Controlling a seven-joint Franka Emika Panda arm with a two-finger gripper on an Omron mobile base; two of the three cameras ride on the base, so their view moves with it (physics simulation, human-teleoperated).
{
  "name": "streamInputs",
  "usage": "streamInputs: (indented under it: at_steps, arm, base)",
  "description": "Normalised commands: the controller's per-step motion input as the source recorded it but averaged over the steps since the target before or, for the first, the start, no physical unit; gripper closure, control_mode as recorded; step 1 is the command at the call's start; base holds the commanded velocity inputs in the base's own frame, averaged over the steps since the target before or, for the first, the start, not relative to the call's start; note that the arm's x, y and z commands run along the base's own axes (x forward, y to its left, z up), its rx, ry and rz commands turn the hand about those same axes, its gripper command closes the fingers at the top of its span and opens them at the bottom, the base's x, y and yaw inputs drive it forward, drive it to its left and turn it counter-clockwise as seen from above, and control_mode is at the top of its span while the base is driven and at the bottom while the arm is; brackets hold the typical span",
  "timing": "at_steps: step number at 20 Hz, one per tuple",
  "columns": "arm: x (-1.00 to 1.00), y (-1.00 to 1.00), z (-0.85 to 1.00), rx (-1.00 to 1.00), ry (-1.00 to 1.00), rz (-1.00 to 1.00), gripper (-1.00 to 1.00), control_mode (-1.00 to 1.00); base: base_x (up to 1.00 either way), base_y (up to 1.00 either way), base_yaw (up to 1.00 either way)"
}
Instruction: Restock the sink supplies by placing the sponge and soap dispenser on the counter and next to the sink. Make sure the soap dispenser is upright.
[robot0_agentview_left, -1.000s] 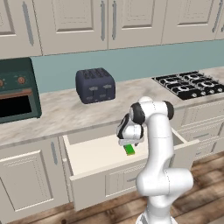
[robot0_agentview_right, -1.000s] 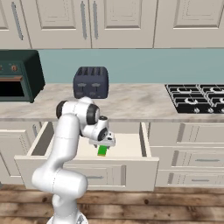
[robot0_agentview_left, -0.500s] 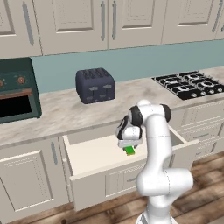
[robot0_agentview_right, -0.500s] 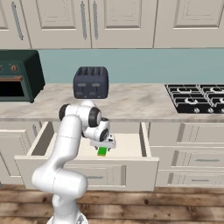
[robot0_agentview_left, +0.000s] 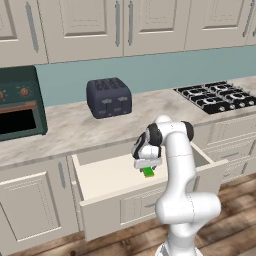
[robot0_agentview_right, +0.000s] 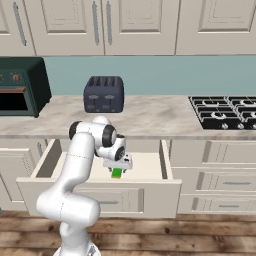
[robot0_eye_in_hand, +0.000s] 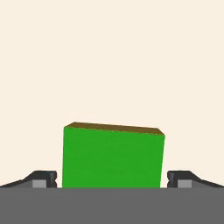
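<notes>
I have the base parked in front of the marbled worktop (robot0_agentview_left: 75, 127), with the toaster (robot0_agentview_left: 109, 97) and the dark oven (robot0_agentview_left: 20, 102) standing on it and the gas hob (robot0_agentview_left: 220, 96) off to one side; no sink shows from here. Below the worktop the drawer (robot0_agentview_right: 100, 192) stands pulled out, and my arm (robot0_agentview_left: 175, 165) bends down into it. The gripper (robot0_agentview_left: 147, 169) hangs low inside the drawer, right over the sponge (robot0_eye_in_hand: 113, 156). From the hand camera the sponge sits square between the two fingertips (robot0_eye_in_hand: 43, 179), one on each side of it with its brownish edge on the far side. The tips look close against its sides, but I cannot tell whether they press on it or stand just off it. I judge the step in hand is taking the sponge out of the drawer. To do it well I would make sure the squeeze is firm before lifting, since a soft block gives under pressure. Then I would raise it straight up until it is above the drawer front and the worktop edge, and only then swing away.
</notes>
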Motion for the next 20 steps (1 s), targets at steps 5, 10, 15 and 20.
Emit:
streamInputs:
  at_steps: [5,10,15,20]
  arm:
    - [0.02,0.11,-0.12,0.00,0.05,0.00,-1.00,-1.00]
    - [0.00,0.07,-0.19,0.00,0.06,0.00,1.00,-1.00]
    - [-0.03,0.16,-0.06,0.00,0.02,0.00,1.00,-1.00]
    - [-0.03,0.11,0.00,0.00,0.00,0.00,1.00,-1.00]
  base:
    - [0.00,0.00,0.00]
    - [0.00,0.00,0.00]
    - [0.00,0.00,0.00]
    - [0.00,0.00,0.00]
